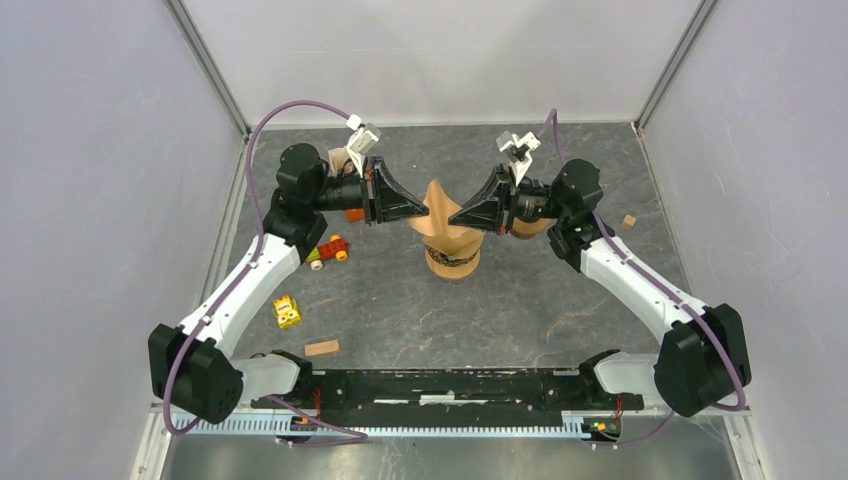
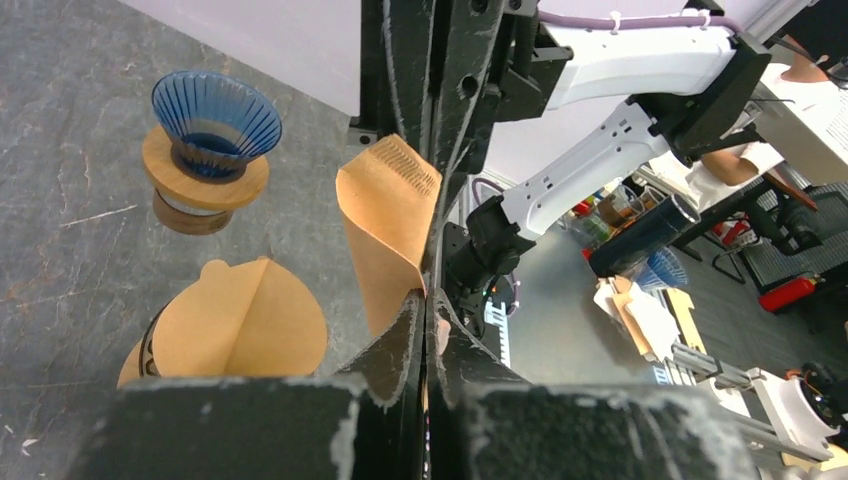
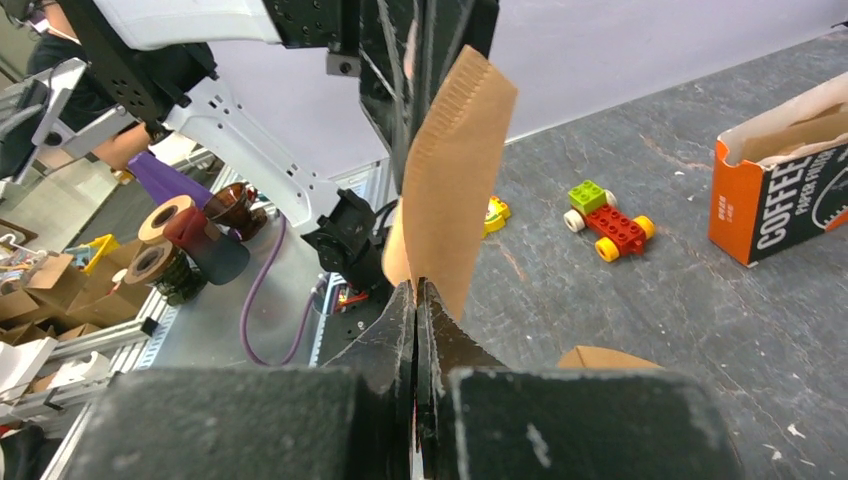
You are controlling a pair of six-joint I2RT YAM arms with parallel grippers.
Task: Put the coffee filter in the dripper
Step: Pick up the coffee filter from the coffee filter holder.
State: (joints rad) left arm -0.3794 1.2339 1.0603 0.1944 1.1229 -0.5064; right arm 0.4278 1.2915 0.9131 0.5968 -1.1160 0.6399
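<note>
Coffee filter (image 2: 385,235): hanging above filter stack (image 2: 240,320) | left end effector (image 2: 425,300), right end effector (image 3: 416,290): both clamping its edges | dripper (image 2: 215,125): standing empty nearby on the tabletop (image 2: 60,220) | pickup done, placing pending.

filter (image 2: 385,230): between left gripper (image 2: 425,300) and right gripper (image 3: 415,290) | toy car (image 1: 330,250): left | dripper (image 2: 215,115): right
</note>
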